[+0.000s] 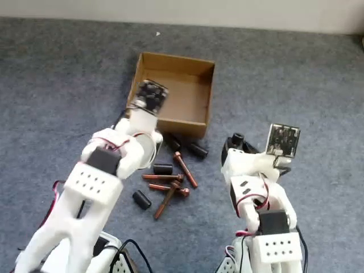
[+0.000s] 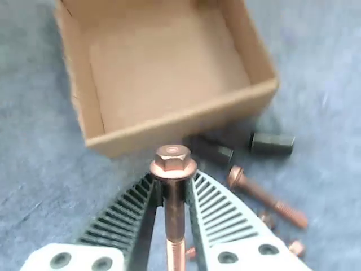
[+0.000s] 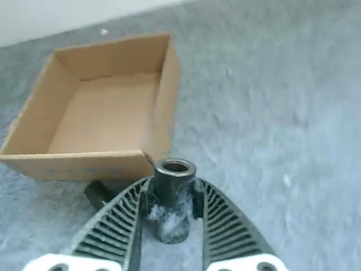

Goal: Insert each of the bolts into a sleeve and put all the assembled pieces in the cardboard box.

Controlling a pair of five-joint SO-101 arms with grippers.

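Grey carpet (image 1: 296, 68), cardboard box (image 1: 182, 121), loose bolts (image 1: 186, 169), sleeves (image 1: 162, 169)

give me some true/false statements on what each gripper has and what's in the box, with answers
1. The left gripper holds a bolt. True.
2. The box already has assembled pieces in it. False: it is empty.
3. The right gripper holds a sleeve. True.
4. The bolt is already inside the sleeve. False: they are apart, each in its own gripper.
5. Loose bolts lie outside the box, between the arms. True.
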